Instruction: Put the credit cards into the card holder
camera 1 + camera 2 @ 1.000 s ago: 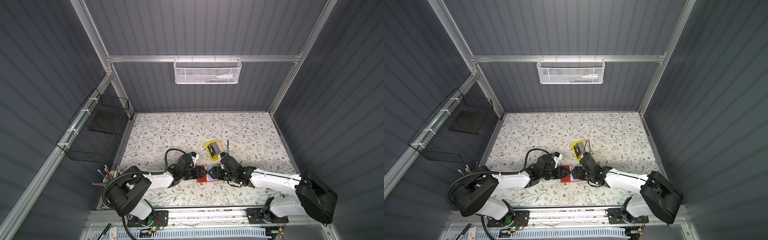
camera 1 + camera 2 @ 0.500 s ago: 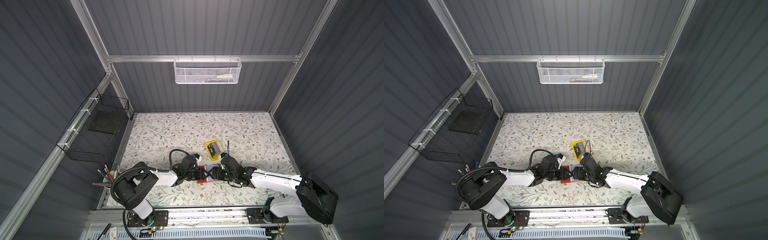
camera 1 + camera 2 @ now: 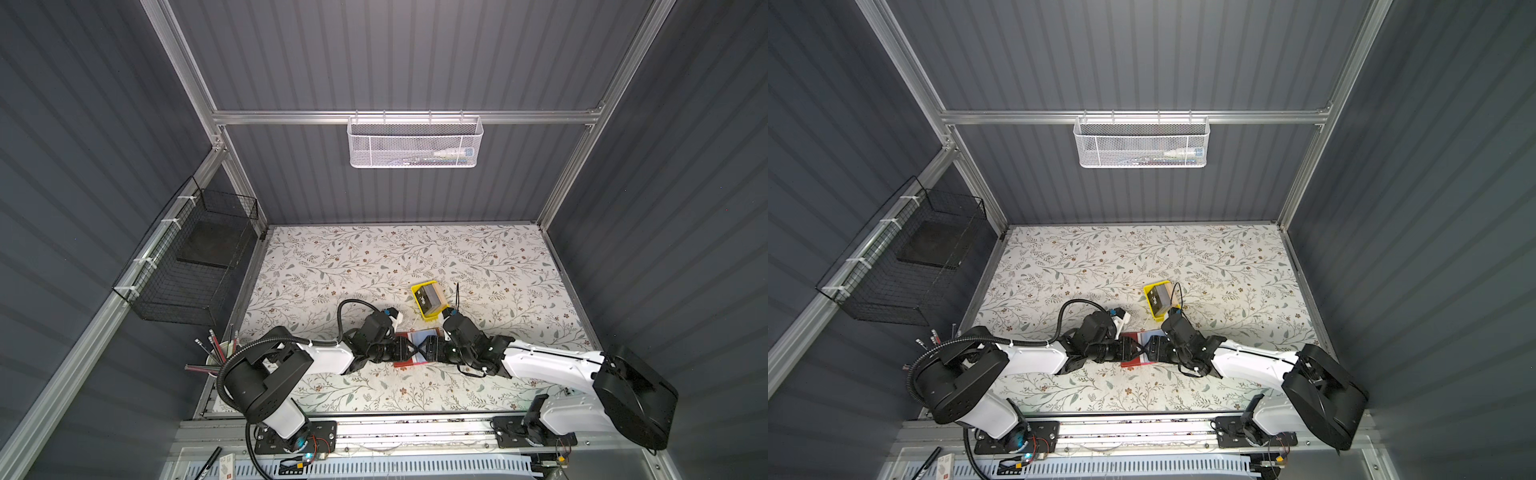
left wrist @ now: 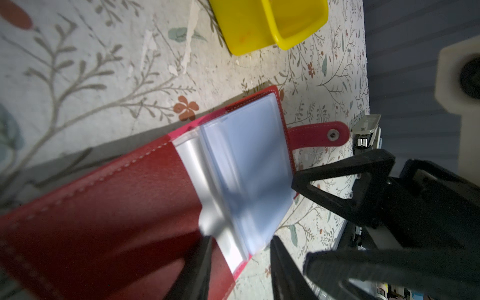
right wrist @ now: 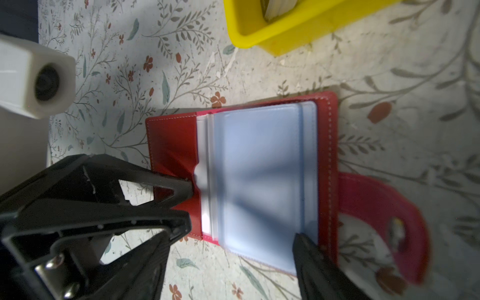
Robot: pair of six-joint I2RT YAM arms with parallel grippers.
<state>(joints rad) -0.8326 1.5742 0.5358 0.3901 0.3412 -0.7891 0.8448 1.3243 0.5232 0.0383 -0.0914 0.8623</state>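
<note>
The red card holder [image 5: 174, 140] lies open on the table between both grippers, its snap strap [image 4: 319, 135] out to one side. I see no credit card in its light blue plastic pockets [image 4: 197, 166]. Credit cards [image 3: 430, 297], a black one on top, stand in the yellow tray. The left gripper [image 4: 240, 241] is open, with one fingertip [image 5: 188, 185] pressing the pocket fold. The right gripper [image 5: 230, 249] is open, one fingertip [image 5: 302, 241] at the edge of the plastic pockets. In both top views the fingers cross over the holder [image 3: 1133, 362].
The yellow tray [image 3: 415, 289] stands just behind the holder, close to the right gripper's wrist. A cup of pens [image 3: 218, 355] is at the front left edge. A black wire basket [image 3: 195, 266] hangs on the left wall and a white mesh basket [image 3: 415, 143] on the back wall.
The right gripper's jaws have spread wider over the plastic pockets. The left arm has turned at its base and its gripper has edged in toward the holder.
</note>
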